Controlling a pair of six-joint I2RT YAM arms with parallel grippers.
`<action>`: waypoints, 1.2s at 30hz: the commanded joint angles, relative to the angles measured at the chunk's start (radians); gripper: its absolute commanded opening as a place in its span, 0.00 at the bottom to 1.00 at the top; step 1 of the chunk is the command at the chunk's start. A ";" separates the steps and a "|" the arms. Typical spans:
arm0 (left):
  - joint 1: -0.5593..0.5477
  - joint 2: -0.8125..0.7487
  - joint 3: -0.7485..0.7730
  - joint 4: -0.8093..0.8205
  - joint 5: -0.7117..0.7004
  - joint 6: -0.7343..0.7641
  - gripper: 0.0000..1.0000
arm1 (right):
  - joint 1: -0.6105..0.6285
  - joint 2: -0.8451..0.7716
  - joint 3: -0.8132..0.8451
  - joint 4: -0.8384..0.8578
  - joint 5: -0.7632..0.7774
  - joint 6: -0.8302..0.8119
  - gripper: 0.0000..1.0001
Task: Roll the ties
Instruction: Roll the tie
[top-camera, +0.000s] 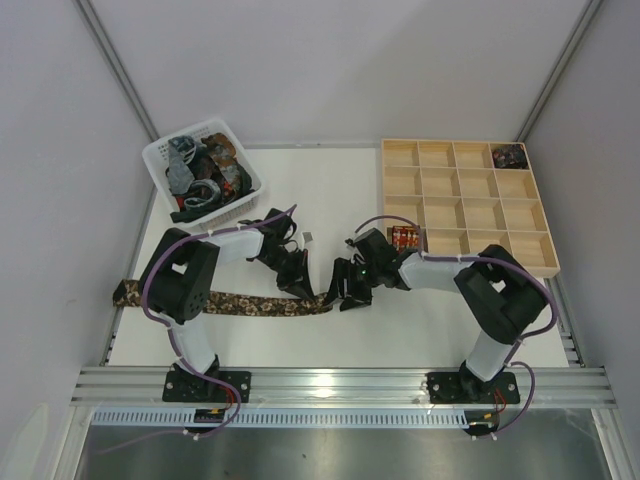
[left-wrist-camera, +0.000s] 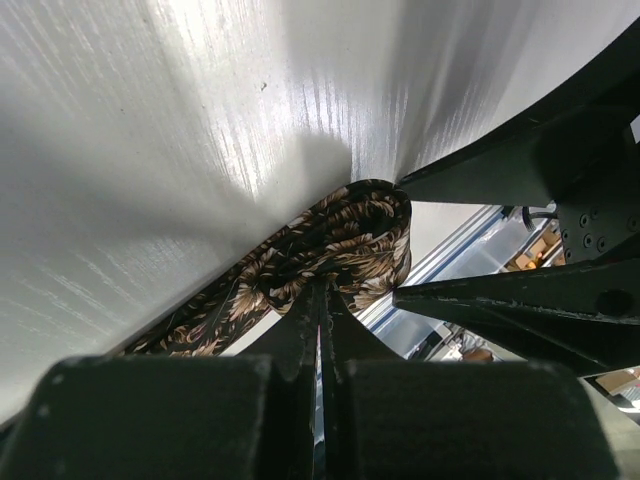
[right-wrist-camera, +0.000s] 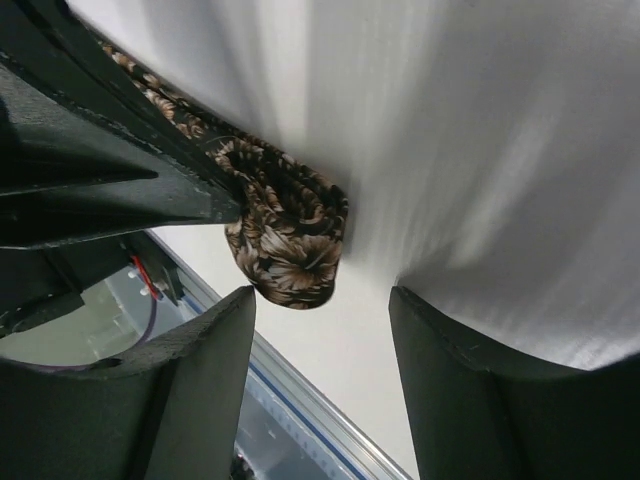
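A dark brown tie with tan floral print (top-camera: 235, 301) lies flat across the table from the left edge to the middle. Its right end is folded over into a small loop (left-wrist-camera: 345, 235). My left gripper (top-camera: 316, 294) is shut on that folded end (left-wrist-camera: 322, 292). My right gripper (top-camera: 345, 295) is open right beside it. In the right wrist view the looped end (right-wrist-camera: 290, 250) hangs just above the gap between my right gripper's fingers (right-wrist-camera: 322, 320) without touching them. The left gripper's fingers (right-wrist-camera: 120, 190) show at the left there.
A white basket (top-camera: 160, 152) at the back left holds several more ties (top-camera: 205, 172). A wooden compartment tray (top-camera: 465, 210) stands at the back right, with one rolled tie in its far right corner (top-camera: 510, 155) and one in a near left cell (top-camera: 405, 238).
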 joint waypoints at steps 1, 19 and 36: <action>0.013 -0.001 0.020 0.008 0.013 0.033 0.01 | -0.002 0.015 0.037 0.080 -0.071 0.071 0.62; 0.014 0.001 0.016 0.017 0.013 0.030 0.01 | -0.007 0.087 0.008 0.143 -0.083 0.148 0.58; 0.014 0.004 0.011 0.017 0.013 0.036 0.00 | -0.016 0.153 0.038 0.131 -0.080 0.131 0.51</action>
